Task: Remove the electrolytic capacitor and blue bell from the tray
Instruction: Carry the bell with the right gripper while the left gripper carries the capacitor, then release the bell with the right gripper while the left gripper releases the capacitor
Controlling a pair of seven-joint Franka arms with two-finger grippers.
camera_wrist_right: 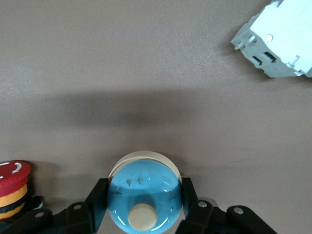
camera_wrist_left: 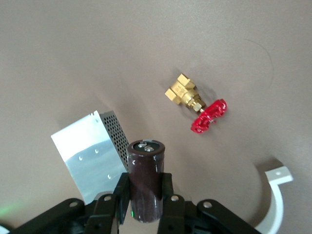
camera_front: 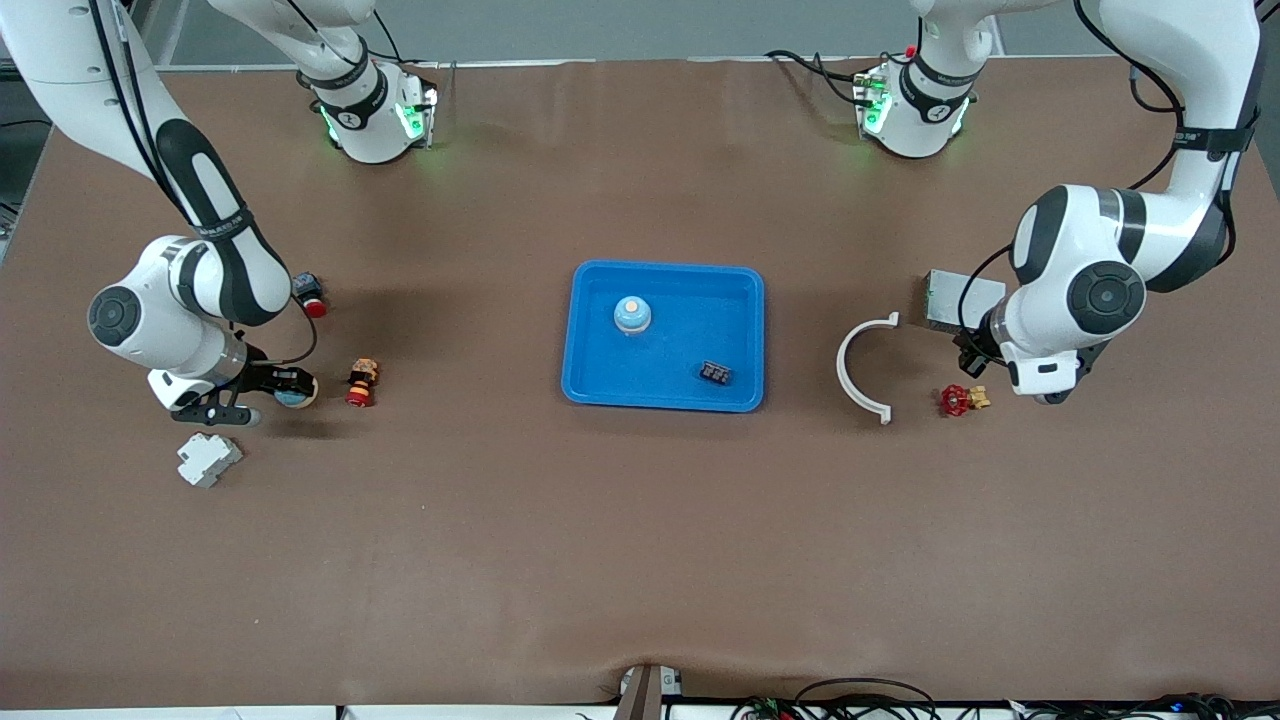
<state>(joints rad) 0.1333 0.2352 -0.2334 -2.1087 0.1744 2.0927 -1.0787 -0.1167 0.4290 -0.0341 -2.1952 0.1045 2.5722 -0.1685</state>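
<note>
My left gripper (camera_front: 972, 355) (camera_wrist_left: 145, 191) is shut on a dark brown cylindrical capacitor (camera_wrist_left: 145, 170) and holds it over the table beside a silver perforated box (camera_wrist_left: 87, 153). In the front view the capacitor is mostly hidden under the arm. My right gripper (camera_front: 283, 388) (camera_wrist_right: 144, 197) is shut on a blue dome bell (camera_wrist_right: 142, 190) (camera_front: 297, 393) with a cream button, low over the table at the right arm's end. A blue tray (camera_front: 600, 385) lies at the table's middle. It holds a second blue bell (camera_front: 632, 315) and a small black part (camera_front: 715, 373).
A brass valve with a red handwheel (camera_front: 961, 399) (camera_wrist_left: 197, 103) and a white curved clamp (camera_front: 858, 365) (camera_wrist_left: 275, 195) lie by my left gripper. A red-and-yellow push button (camera_front: 361, 382) (camera_wrist_right: 12, 187), a white breaker (camera_front: 207, 459) (camera_wrist_right: 278, 41) and a red-capped switch (camera_front: 310, 294) lie by my right gripper.
</note>
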